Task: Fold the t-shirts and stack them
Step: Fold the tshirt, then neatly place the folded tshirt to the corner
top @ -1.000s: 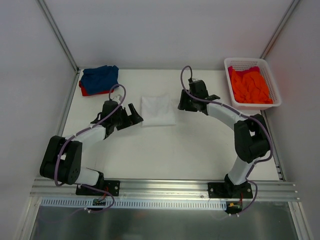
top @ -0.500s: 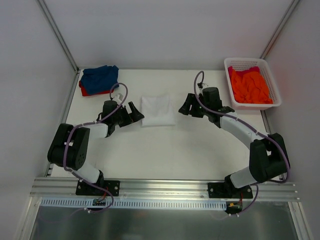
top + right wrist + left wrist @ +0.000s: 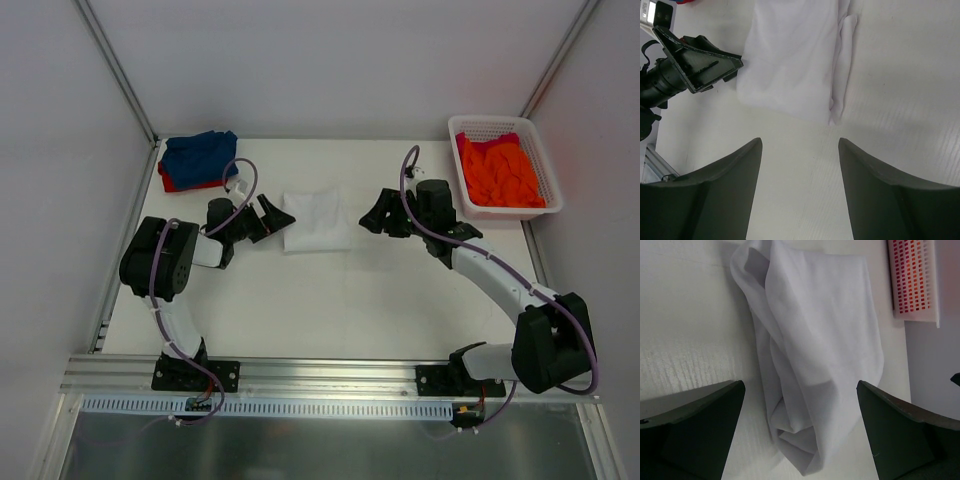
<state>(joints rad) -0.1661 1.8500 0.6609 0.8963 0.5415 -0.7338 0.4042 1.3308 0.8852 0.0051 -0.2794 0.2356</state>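
White t-shirt [image 3: 317,221] lies folded on the desk [image 3: 350,300] in the middle of the frame. Left jaws gape wide just beside it. Right jaws are open too. Both hold nothing. Pinching only one layer could pull the fold apart.

Four tees: one white tee [image 3: 317,221], one blue tee [image 3: 200,154], one red tee [image 3: 178,186], one orange tee [image 3: 500,172]. One basket [image 3: 488,122]. Two arms: left arm [image 3: 160,262], right arm [image 3: 490,270].
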